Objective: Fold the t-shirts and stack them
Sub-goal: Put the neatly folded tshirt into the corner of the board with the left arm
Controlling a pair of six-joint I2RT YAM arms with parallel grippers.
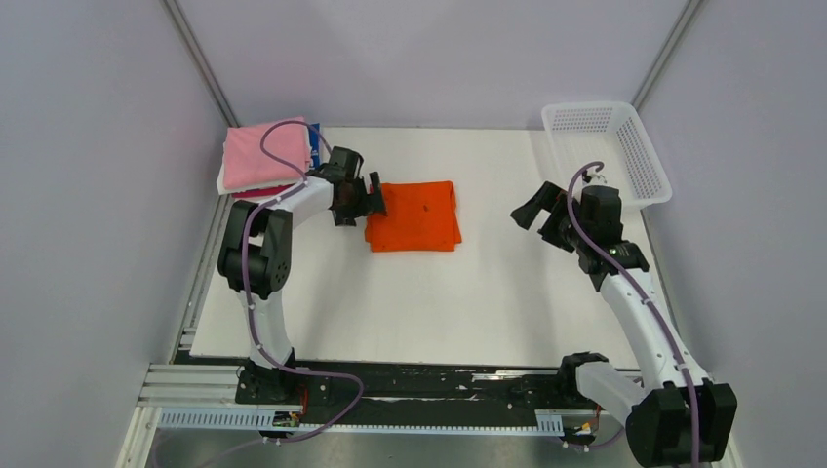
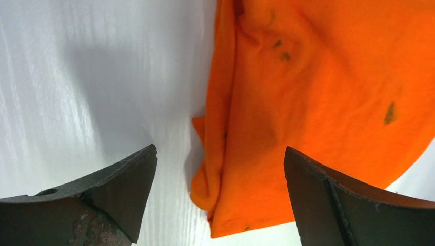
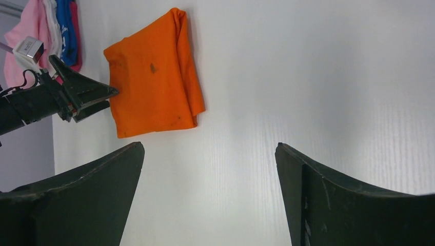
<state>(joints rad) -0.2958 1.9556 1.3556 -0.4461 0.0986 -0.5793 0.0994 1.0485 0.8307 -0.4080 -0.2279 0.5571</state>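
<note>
Well, the orange t-shirt [image 1: 413,215] lies folded into a small flat square in the upper middle of the top view, on the white table [image 1: 468,302]. It looks soft, light and floppy, so I think it will bend and droop when it is picked up, and its layers could slide apart. The best place to hold it is likely the thick folded edge on the left of the square, pinching all the layers at once. The left gripper [image 2: 219,164] is right there, spread wide with nothing in it, and the shirt's corner sits between its fingers. The right gripper [image 3: 209,154] is also spread wide and holds nothing, well apart from the shirt, at the right of the top view. The table looks smooth, so cloth may slip on it. A pile of folded shirts with a pink one [image 1: 261,156] on top sits in the upper left. A white mesh basket [image 1: 646,161] sits in the upper right. Pale walls stand close on both sides.
</note>
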